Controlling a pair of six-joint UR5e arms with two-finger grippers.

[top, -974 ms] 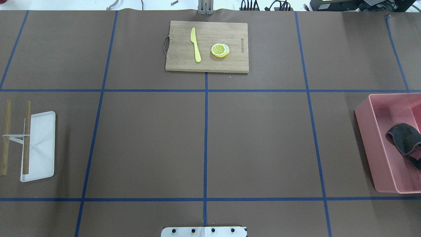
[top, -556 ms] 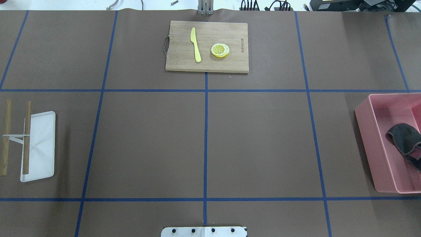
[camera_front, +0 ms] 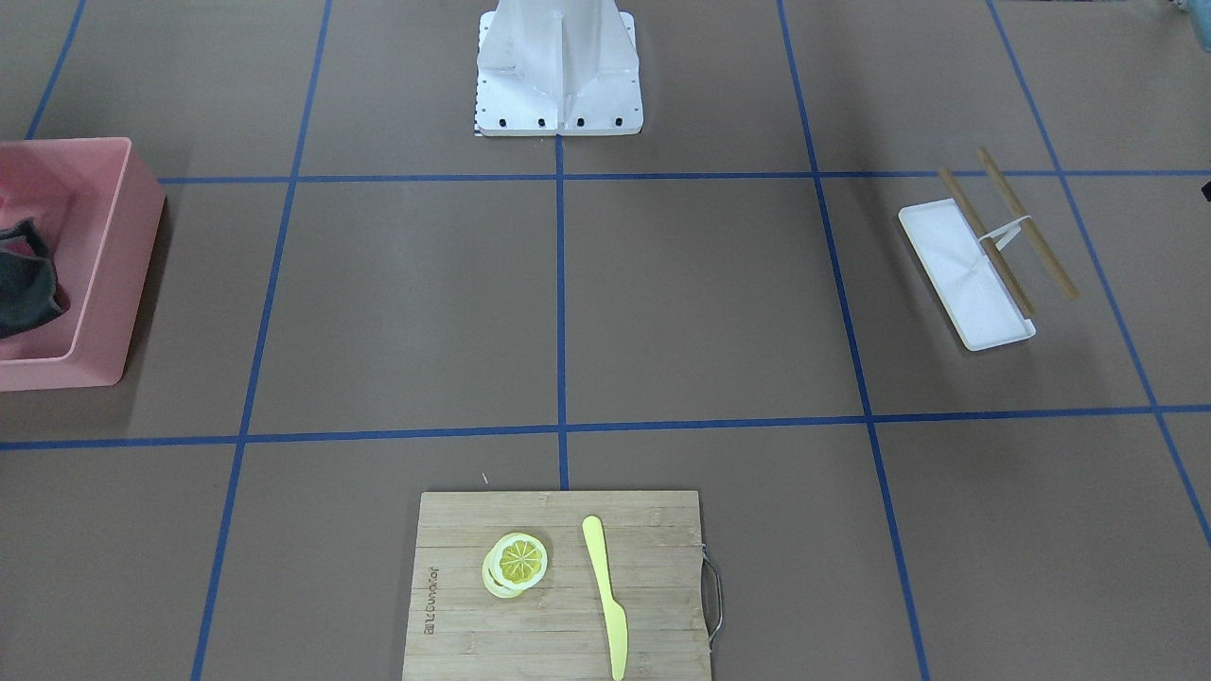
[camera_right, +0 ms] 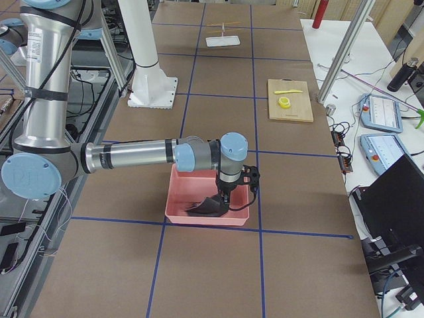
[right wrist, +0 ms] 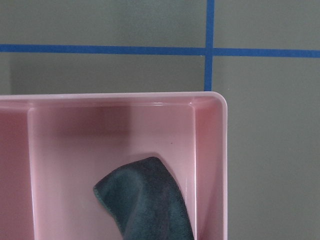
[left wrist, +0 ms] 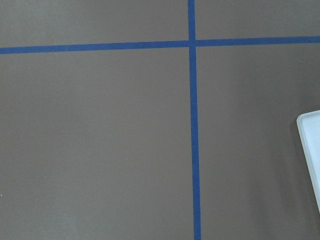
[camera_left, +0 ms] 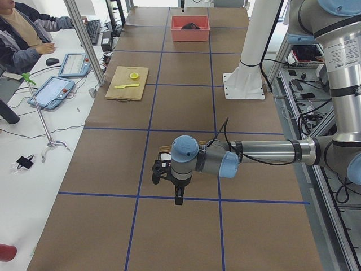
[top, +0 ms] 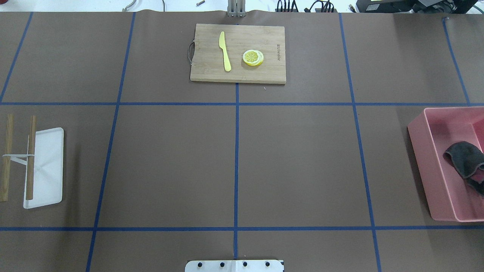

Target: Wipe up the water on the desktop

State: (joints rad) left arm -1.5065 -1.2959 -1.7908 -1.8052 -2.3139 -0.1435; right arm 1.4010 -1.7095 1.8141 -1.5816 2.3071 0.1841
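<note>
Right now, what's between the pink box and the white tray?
Between the pink box and the white tray, just bare desktop crossed by blue tape lines, seen in the overhead view.

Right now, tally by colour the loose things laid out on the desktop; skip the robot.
Yellow: 2, knife, lemon-slice stack
Pink: 1, bin
White: 1, tray
Dark grey: 1, cloth
Wood: 3, cutting board, two sticks
Total: 8

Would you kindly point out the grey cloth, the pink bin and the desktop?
grey cloth (top: 464, 158), overhead view, its middle fold
pink bin (top: 429, 166), overhead view, outer side wall
desktop (top: 298, 166), overhead view, bare centre
</note>
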